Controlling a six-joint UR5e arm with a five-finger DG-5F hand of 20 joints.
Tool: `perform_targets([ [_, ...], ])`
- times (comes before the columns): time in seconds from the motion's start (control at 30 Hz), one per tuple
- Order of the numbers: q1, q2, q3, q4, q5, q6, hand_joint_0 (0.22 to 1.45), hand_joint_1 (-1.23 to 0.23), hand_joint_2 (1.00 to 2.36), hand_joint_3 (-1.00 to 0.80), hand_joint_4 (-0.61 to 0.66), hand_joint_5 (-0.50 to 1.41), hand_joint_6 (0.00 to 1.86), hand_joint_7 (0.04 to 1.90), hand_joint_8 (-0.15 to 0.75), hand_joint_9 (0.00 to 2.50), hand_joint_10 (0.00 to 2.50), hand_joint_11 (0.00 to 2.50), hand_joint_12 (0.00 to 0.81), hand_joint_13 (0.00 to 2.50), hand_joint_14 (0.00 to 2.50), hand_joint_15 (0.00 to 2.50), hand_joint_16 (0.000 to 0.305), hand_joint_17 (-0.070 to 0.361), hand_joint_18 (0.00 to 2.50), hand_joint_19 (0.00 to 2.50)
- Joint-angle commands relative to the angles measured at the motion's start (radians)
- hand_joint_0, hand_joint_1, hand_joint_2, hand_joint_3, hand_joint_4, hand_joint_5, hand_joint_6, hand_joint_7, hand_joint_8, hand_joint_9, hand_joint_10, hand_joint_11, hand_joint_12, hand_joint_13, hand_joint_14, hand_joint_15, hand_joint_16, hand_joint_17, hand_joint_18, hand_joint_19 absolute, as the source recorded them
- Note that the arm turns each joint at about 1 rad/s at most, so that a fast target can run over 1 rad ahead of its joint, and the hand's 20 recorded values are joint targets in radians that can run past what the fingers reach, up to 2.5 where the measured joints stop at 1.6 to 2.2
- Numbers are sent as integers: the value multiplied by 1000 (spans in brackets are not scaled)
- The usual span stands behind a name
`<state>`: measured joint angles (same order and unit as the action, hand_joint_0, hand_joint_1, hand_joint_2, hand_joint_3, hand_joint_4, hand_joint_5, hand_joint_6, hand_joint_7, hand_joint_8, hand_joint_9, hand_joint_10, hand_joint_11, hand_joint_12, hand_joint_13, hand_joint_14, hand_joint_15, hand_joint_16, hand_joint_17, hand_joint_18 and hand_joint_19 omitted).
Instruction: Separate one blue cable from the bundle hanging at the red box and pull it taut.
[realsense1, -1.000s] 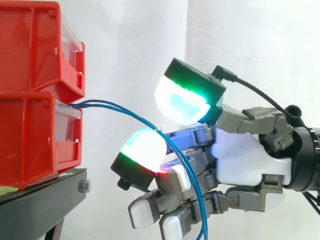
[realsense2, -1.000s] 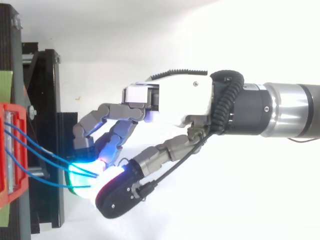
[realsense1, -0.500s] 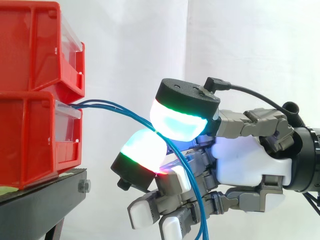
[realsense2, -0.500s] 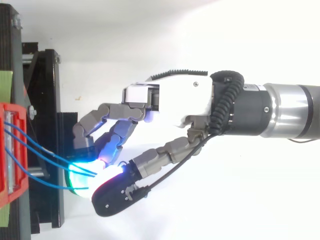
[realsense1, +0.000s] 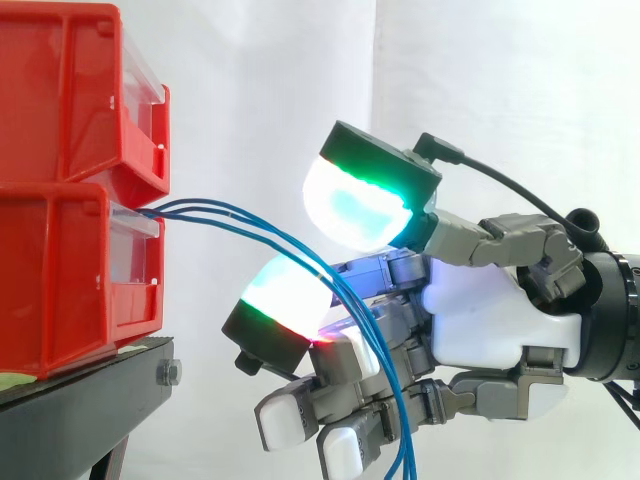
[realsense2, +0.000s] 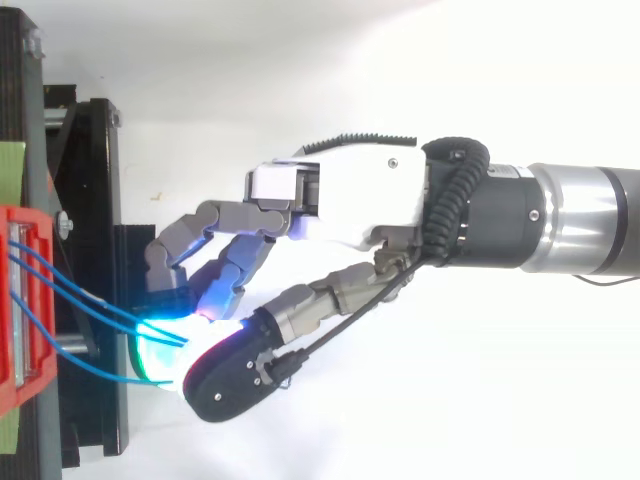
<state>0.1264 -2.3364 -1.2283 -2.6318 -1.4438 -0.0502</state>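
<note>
Zero grip now: lifts glowing thumb pad (realsense1: 360, 205) of robot hand (realsense1: 480, 320) back off thin blue cables (realsense1: 240, 222), leaves fingers (realsense1: 290, 295) parted, bundle slack across lower pad, trailing from lower red plastic bin (realsense1: 60, 270). Means no cable separated; needs fresh pinch.

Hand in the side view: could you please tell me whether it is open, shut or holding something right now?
Hand: cannot be told whether it holds the blue cables.
</note>
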Motion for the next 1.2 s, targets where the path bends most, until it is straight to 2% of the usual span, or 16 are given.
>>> perform_targets([
  [0.0,1,0,0,-1,0,-2,648,-540,1006,-430,264,-208,847,1142,408,955,21,824,381,726,15,444,43,96,840,465],
  [0.2,1,0,1,1,0,1,663,-708,1020,-259,263,-210,850,1170,413,946,22,830,388,721,15,448,43,98,840,465],
  [0.4,-1,0,4,-2,2,1,780,-862,1018,-301,219,-221,860,1165,396,883,22,849,393,687,16,443,44,100,804,490],
  [0.5,-2,0,6,-1,2,3,817,-883,1005,-442,243,-220,862,1146,390,878,23,853,390,682,15,450,44,99,795,497],
  [0.53,-5,0,13,-2,2,3,817,-892,1000,-500,246,-219,862,1166,383,892,20,863,388,686,16,437,44,99,806,482],
  [0.6,-5,0,27,-4,0,1,784,-913,1000,-500,245,-217,864,1164,386,898,23,874,387,696,15,436,44,100,834,451],
  [0.67,-5,0,33,-11,0,1,675,-938,1000,-500,247,-217,863,1166,384,904,23,874,386,697,15,443,44,100,834,463],
  [0.73,-7,2,41,-17,-1,3,541,-916,1000,-500,260,-213,859,1162,398,913,23,868,403,700,16,461,47,106,842,481],
  [0.83,-8,0,44,-22,2,3,465,-751,1000,-500,267,-200,844,1161,423,953,21,842,430,719,15,461,52,118,863,473],
  [0.93,-8,0,43,-22,-1,1,592,-515,1000,-500,216,-182,819,1186,394,994,22,825,395,704,17,461,45,102,812,532],
  [0.97,-8,0,43,-27,0,1,632,-491,1006,-444,207,-181,816,1184,391,1013,20,822,394,724,16,462,45,101,824,540],
  [1.0,-7,2,44,-28,0,1,643,-492,1009,-403,201,-178,813,1184,389,1021,22,829,393,724,15,462,45,101,828,550],
  [1.03,-8,0,43,-30,0,1,626,-496,1020,-230,180,-173,800,1168,392,1014,23,813,396,724,16,469,46,104,828,587],
  [1.07,-8,0,43,-33,0,0,622,-502,1020,-154,186,-169,783,1168,397,1018,22,819,404,726,16,476,47,106,831,586],
  [1.17,-8,2,44,-42,2,1,622,-523,1017,-72,214,-162,762,1171,411,1051,19,816,430,752,15,463,52,117,879,557],
])
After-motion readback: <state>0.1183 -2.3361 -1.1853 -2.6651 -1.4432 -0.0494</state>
